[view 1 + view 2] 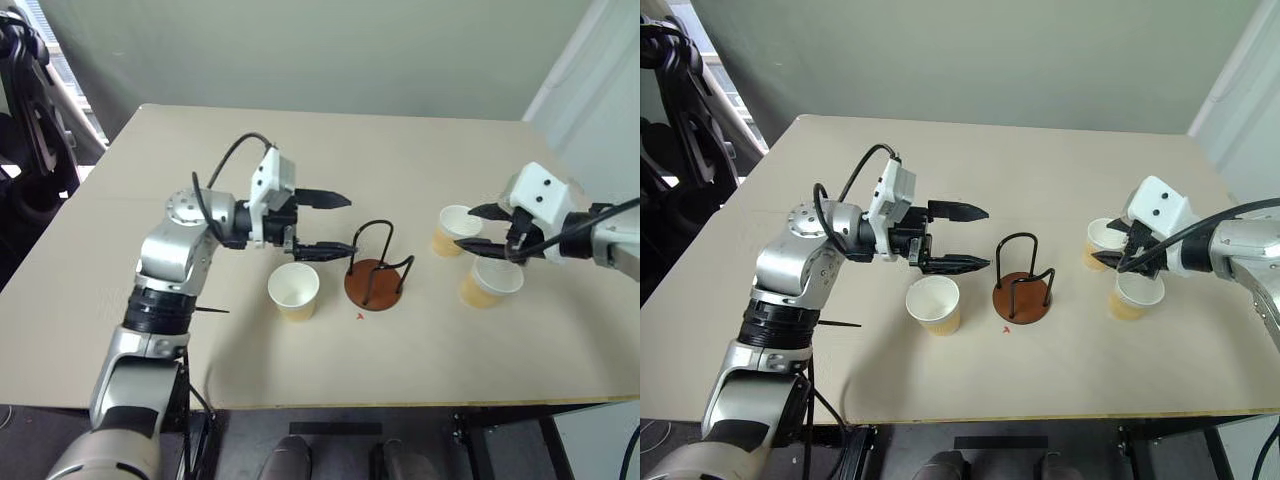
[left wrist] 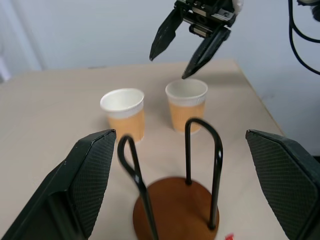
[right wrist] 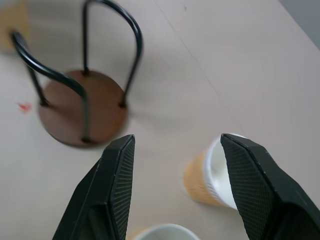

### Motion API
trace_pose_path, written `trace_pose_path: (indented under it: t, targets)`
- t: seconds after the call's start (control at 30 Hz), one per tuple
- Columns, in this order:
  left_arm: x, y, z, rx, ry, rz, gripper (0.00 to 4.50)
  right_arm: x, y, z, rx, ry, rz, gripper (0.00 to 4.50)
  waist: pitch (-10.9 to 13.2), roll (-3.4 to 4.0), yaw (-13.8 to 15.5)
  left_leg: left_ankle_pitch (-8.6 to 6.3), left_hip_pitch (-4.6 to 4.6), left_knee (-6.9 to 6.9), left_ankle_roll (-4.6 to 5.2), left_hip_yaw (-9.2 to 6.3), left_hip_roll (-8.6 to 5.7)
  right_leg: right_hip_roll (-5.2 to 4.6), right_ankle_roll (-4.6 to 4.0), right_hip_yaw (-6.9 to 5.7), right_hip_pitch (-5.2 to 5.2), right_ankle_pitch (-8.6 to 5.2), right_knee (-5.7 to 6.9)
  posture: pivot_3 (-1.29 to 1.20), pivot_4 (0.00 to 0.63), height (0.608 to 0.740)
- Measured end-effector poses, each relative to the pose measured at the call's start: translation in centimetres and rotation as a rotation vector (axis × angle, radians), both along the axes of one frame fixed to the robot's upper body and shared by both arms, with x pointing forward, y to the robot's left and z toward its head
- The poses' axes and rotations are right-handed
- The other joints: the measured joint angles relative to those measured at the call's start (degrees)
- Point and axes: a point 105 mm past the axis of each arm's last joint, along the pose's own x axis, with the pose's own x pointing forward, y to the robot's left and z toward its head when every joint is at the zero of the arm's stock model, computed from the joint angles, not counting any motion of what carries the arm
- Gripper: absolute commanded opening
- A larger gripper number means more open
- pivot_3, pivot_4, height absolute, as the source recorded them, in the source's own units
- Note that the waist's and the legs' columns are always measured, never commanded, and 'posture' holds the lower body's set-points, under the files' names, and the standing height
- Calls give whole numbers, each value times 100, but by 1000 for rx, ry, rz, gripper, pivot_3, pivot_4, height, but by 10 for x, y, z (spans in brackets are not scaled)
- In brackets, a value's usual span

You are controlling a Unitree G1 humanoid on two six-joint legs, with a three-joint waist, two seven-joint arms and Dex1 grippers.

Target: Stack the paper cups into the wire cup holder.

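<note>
The wire cup holder (image 1: 374, 284), a reddish-brown disc with black wire loops, stands empty mid-table. One paper cup (image 1: 293, 290) stands upright just left of it. Two more paper cups (image 1: 455, 230) (image 1: 490, 283) stand upright to its right, close together. My left gripper (image 1: 350, 225) hovers open above the table between the left cup and the holder, pointing toward the holder, with nothing in it. My right gripper (image 1: 465, 227) hangs part open well above the nearer right cup, empty. In the left wrist view, the right gripper (image 2: 167, 68) sits over a cup (image 2: 186, 102) beyond the holder (image 2: 175, 207).
The tan table (image 1: 200, 350) has its front edge near me and its right edge just past the right cups. A small red mark (image 1: 360, 316) lies in front of the holder. Dark equipment (image 1: 30, 110) stands off the table's left side.
</note>
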Motion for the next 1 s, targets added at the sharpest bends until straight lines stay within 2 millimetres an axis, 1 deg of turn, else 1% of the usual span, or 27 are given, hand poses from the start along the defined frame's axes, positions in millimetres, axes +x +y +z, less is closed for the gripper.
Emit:
trace_pose_path:
  t: [0.07, 0.17, 0.37, 0.47, 0.57, 0.67, 0.8, 1.0]
  targets:
    - [0, 5, 2, -2, -3, 26, 4451, 7, -3, -1, -34, -11, -1, 2728, 0, 0, 9, 0, 0, -1, 0, -3, 0, 1, 0, -2, 0, 0, -1, 0, 150, 740]
    - [0, 10, 8, -16, -16, 48, 4451, 17, -1, -6, -47, -3, 16, 2728, 0, 0, 6, -1, -1, 1, 1, -4, -1, -1, -1, -1, 0, 0, -2, 0, 150, 740]
    - [-4, 9, 10, -28, -17, 47, 4451, 35, -4, -13, -69, 10, 14, 2728, 0, 0, 5, 0, -1, -3, 1, -4, -2, -2, -2, -1, 0, 1, -3, 0, 150, 740]
    - [-7, 7, 11, -34, -12, 37, 4451, 42, -9, -22, -84, 32, 0, 2728, 0, 0, 7, 0, -1, -5, 1, -4, -1, -2, -3, -2, 0, 2, -3, 0, 150, 740]
    - [-13, 7, 14, -39, -6, 16, 4451, 47, -14, -31, -101, 52, -15, 2728, 0, 0, 6, 0, -1, -9, 0, -3, -1, -2, -4, -2, -1, 2, -2, 0, 150, 740]
    - [-17, 14, 11, -1, -5, 22, 4451, 49, -17, -36, -114, 64, -16, 2728, 0, 0, -1, 0, -1, -15, 0, -2, 2, -1, -7, -1, -3, 3, -2, 0, 150, 740]
    - [-17, 21, 11, 28, -6, 38, 4451, 53, -20, -39, -126, 69, -23, 2728, 0, 0, -4, 0, -1, -14, 0, -2, 1, -2, -8, -1, -3, 3, -4, 0, 150, 740]
    - [-18, 22, 12, 28, -5, 42, 4451, 57, -20, -49, -133, 100, -13, 2728, 0, 0, 5, 0, -2, -16, 0, -2, 1, -3, -9, -1, -3, 4, -3, 0, 150, 740]
